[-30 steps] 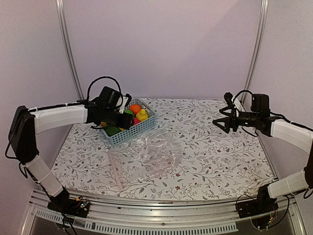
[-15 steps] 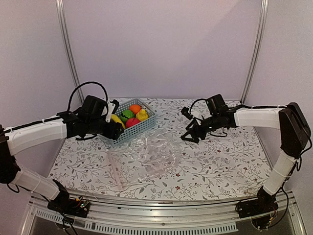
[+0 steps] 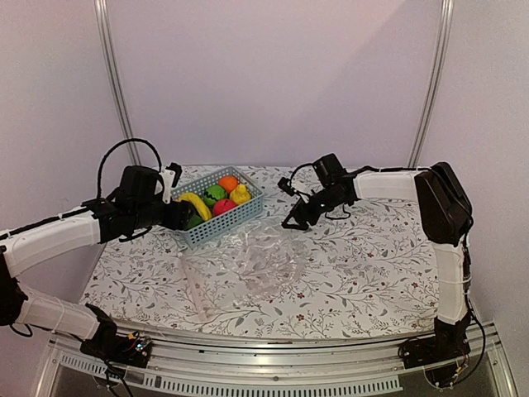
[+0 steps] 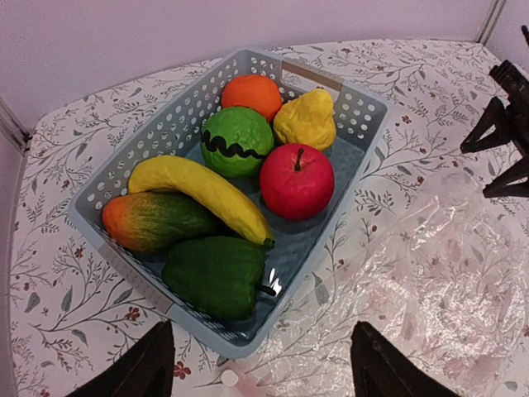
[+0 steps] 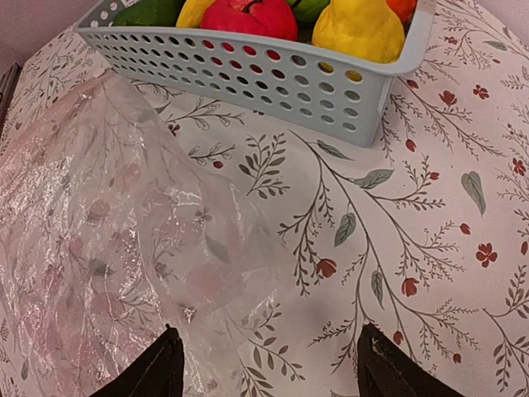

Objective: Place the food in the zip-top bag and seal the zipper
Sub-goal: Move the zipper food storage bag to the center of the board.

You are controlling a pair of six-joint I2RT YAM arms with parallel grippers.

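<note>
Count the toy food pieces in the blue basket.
7, all in the basket: orange and pear at the far end, green ball and apple next, banana across the middle, mango and pepper at the near end. Others may hide beneath.

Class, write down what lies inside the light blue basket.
Seven toy pieces: orange, yellow pear, round green fruit, red apple, banana, mango, green pepper. They cover most of the basket floor, so anything beneath them is hidden.

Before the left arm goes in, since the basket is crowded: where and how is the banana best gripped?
Probably the banana at its middle, from above, closing across its slim width: it seems to lie uppermost in the basket.
</note>
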